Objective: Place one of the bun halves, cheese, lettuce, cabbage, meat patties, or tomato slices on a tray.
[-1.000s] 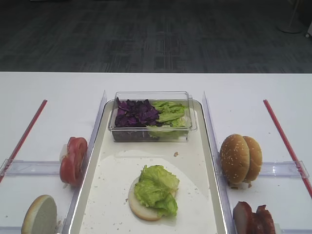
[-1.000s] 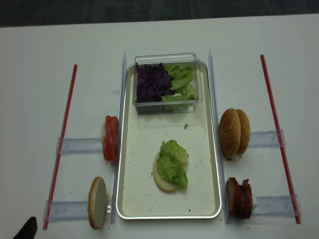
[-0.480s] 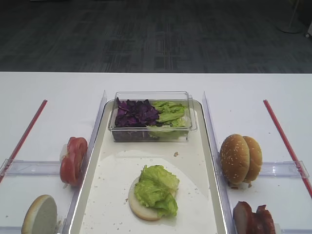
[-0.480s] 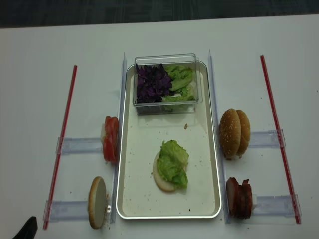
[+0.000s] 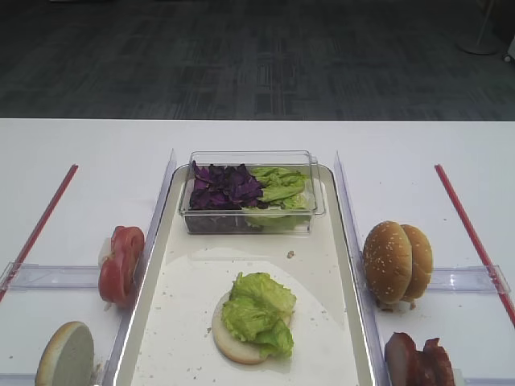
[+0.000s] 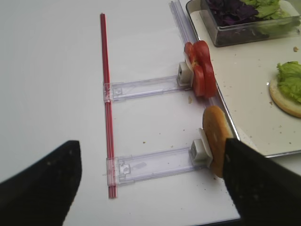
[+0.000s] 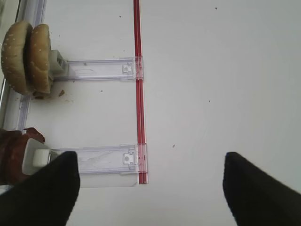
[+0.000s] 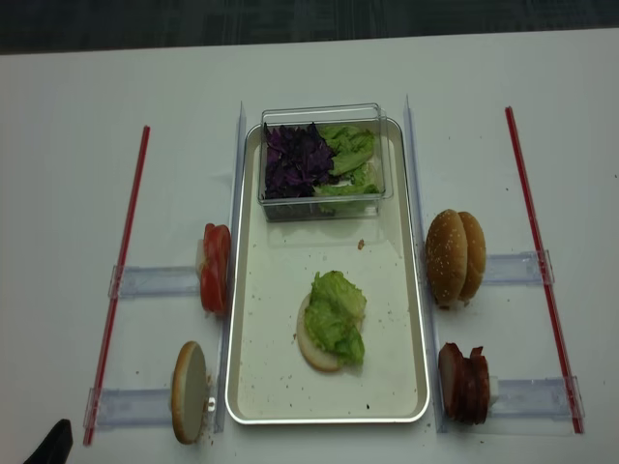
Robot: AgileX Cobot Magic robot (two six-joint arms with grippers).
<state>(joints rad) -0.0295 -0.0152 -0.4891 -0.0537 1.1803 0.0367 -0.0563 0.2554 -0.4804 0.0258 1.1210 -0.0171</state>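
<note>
Nothing is shifting since a second ago — the lettuce [image 8: 337, 316] is lying on a bun half [image 8: 311, 345] in the tray [image 8: 253, 387]; both grippers — left gripper [image 6: 150, 183], right gripper [image 7: 150, 181] — are hanging wide, empty.

Lettuce [image 8: 337, 315] atop bun half [image 8: 311, 345], mid-tray [image 8: 280, 387].

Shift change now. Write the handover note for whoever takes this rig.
Left gripper: open, empty, over the table.
Right gripper: open, empty, over bare table.
Tray: cut bun half topped with lettuce; clear box of cabbage and greens at the far end.
Off the tray: tomato slices and a bun half on the left, sesame bun tops and meat patties on the right.
Left: the next item.
</note>
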